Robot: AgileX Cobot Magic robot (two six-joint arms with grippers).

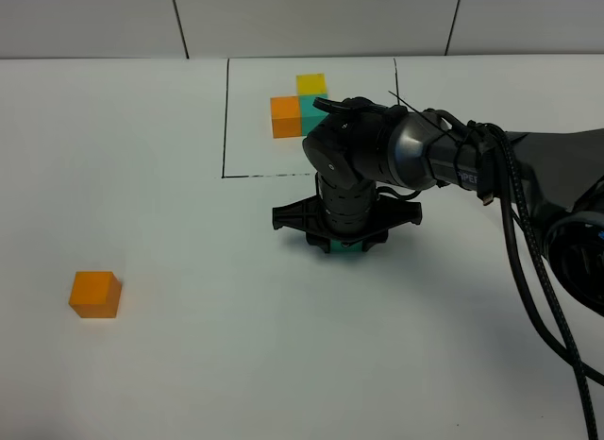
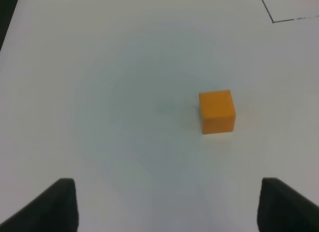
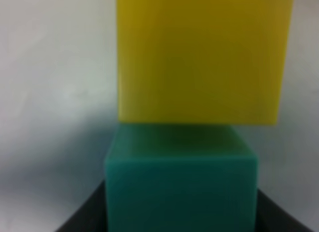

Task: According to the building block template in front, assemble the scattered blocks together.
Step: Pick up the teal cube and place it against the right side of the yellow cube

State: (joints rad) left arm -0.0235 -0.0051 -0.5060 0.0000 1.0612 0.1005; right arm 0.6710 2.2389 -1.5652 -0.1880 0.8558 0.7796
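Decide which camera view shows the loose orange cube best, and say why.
The left wrist view: the loose orange cube appears close, sharp and unobstructed. The exterior high view shows it small, at lower left. The right wrist view misses it, filled by a yellow cube and a teal cube.

the template (image 1: 300, 105) sat at the back of the bench (image 1: 189, 383). just before its frame, the middle cube (image 3: 182, 192), between the right jaws, touched another cube (image 3: 199, 58); a lone cube (image 1: 95, 294) lay front left.
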